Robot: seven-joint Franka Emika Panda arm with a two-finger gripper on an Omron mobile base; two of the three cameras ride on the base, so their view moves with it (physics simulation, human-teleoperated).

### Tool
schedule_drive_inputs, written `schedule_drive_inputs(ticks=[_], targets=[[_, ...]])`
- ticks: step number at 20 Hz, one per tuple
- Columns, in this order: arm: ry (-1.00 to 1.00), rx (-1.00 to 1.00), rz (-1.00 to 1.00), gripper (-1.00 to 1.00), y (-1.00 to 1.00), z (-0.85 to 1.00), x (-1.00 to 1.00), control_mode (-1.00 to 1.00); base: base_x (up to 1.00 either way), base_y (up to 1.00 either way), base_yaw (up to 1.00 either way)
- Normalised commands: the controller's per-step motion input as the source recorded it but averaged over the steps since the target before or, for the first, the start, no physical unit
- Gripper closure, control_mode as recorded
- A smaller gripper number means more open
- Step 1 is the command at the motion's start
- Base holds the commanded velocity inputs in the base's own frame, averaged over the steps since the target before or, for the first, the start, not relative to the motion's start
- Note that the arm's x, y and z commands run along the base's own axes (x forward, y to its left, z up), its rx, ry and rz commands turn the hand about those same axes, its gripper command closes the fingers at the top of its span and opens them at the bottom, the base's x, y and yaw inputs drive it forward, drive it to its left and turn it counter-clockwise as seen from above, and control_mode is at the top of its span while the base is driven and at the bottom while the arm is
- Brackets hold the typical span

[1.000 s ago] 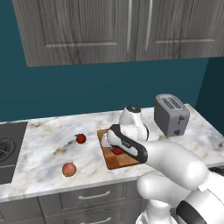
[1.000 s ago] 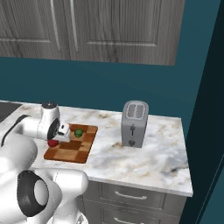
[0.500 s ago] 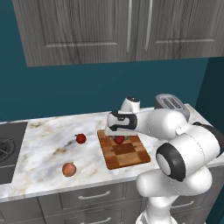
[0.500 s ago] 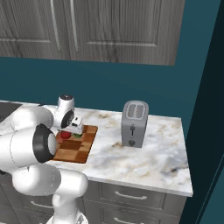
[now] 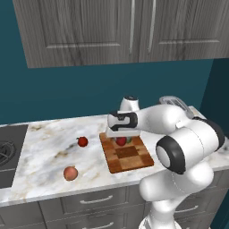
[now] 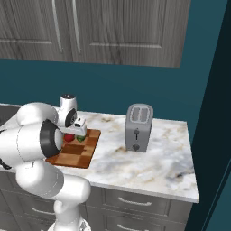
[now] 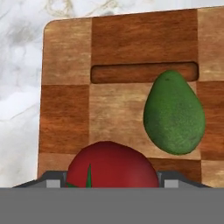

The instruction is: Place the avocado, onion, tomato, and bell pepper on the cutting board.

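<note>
Lowered since half a second ago, the pincer carries a red tomato down over the checkered wooden cutting board; a second red fruit and the peach-pink onion wait on the marble tabletop.

Right base view: the board lies left of a grey toaster.

Hand view: the pincer grips the tomato beside the dark-green avocado, already on the board.

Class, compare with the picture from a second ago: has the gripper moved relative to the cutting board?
Yes. In the left base view the gripper has shifted from the near part of the cutting board toward its far end, nearer the wall.
</note>
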Motion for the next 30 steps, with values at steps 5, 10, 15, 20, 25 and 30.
schedule_drive_inputs(ticks=[5,10,15,20,25,30], targets=[[0.00,-0.06,0.00,1.00,0.05,-0.18,0.00,-1.00,0.00,0.00,0.00],[0.00,0.00,0.00,-1.00,0.00,0.00,0.00,-1.00,0.00,0.00,0.00],[0.00,0.00,0.00,-1.00,-0.02,0.06,0.05,-1.00,0.00,0.00,0.00],[0.00,0.00,-0.01,-1.00,-0.02,0.16,0.04,-1.00,0.00,0.00,0.00],[-0.01,0.00,0.01,-1.00,0.18,0.59,-0.30,-1.00,0.00,0.00,0.00],[-0.06,0.00,0.06,-1.00,0.27,0.60,-0.76,-1.00,0.00,0.00,0.00]])
